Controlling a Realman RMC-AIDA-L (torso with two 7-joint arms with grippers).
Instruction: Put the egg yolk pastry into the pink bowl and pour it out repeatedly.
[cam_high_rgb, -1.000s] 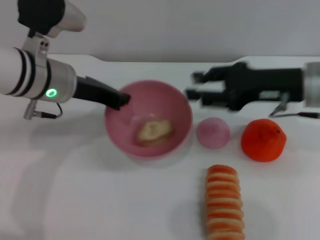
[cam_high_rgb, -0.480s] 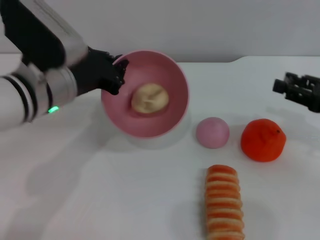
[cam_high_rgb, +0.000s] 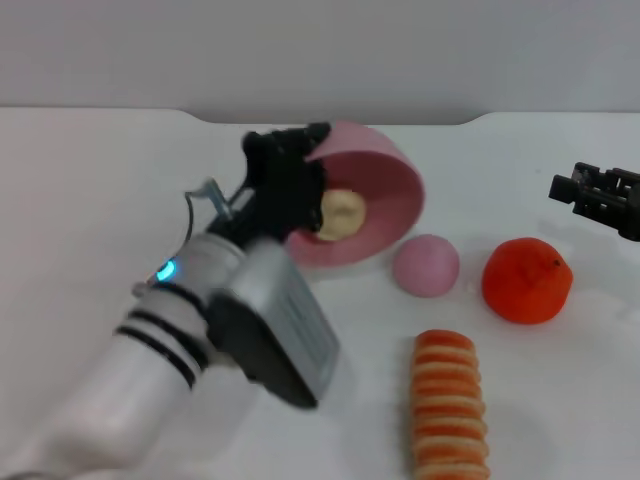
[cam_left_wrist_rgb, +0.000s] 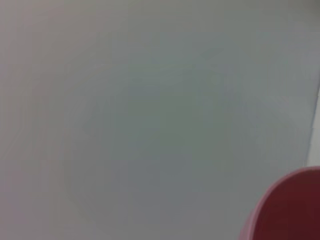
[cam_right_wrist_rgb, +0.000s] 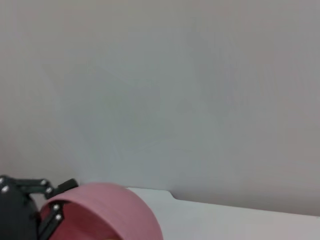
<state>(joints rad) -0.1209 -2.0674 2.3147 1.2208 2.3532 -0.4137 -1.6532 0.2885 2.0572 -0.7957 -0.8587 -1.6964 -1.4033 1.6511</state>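
My left gripper (cam_high_rgb: 300, 160) is shut on the rim of the pink bowl (cam_high_rgb: 390, 200) and holds it lifted and tipped steeply on its side at the middle of the table. The pale egg yolk pastry (cam_high_rgb: 342, 213) is still inside, low against the bowl's wall. The left wrist view shows only a bit of the bowl (cam_left_wrist_rgb: 292, 210). The right wrist view shows the bowl (cam_right_wrist_rgb: 110, 212) with the left gripper (cam_right_wrist_rgb: 30, 212) on its edge. Far off at the right edge, my right gripper (cam_high_rgb: 572, 185) hangs open and holds nothing.
A small smooth pink dome (cam_high_rgb: 426, 265) lies just right of the bowl, with an orange (cam_high_rgb: 527, 280) beyond it. An orange-and-cream striped roll (cam_high_rgb: 450, 415) lies near the front. My left forearm (cam_high_rgb: 200, 340) crosses the front left of the white table (cam_high_rgb: 90, 200).
The left arm has swung round and tipped the bowl much further onto its side. The pastry has slid lower inside it. The right gripper has moved out to the right edge.
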